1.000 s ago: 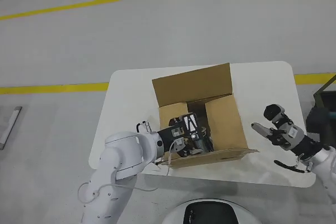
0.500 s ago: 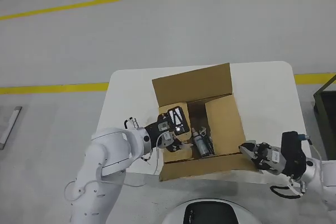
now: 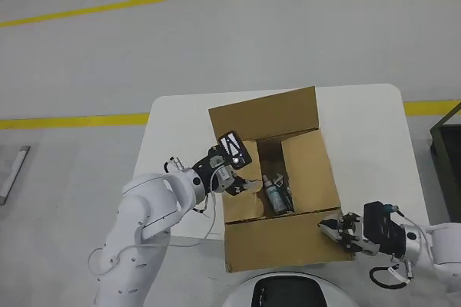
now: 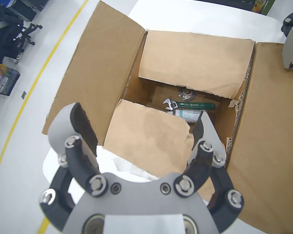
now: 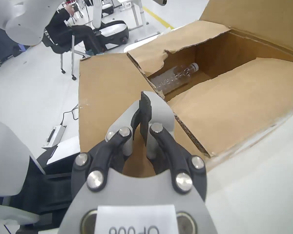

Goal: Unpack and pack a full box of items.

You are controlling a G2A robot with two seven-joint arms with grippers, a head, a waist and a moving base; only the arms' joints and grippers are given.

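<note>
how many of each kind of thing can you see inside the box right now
wrench: 1
clear bottle: 1
labelled bottle: 1
round metal part: 1
total: 4 in view inside the cardboard box; its inner flaps hide part of the floor, so more may lie beneath.

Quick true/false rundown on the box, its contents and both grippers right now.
A green-handled wrench lies in the box. True.
The left gripper is open. True.
The right gripper is open, clear of the box. False: it is shut, right at a flap.
The clear bottle stands upright. False: it lies on its side inside the box.
All the box flaps are folded shut. False: they are open.
</note>
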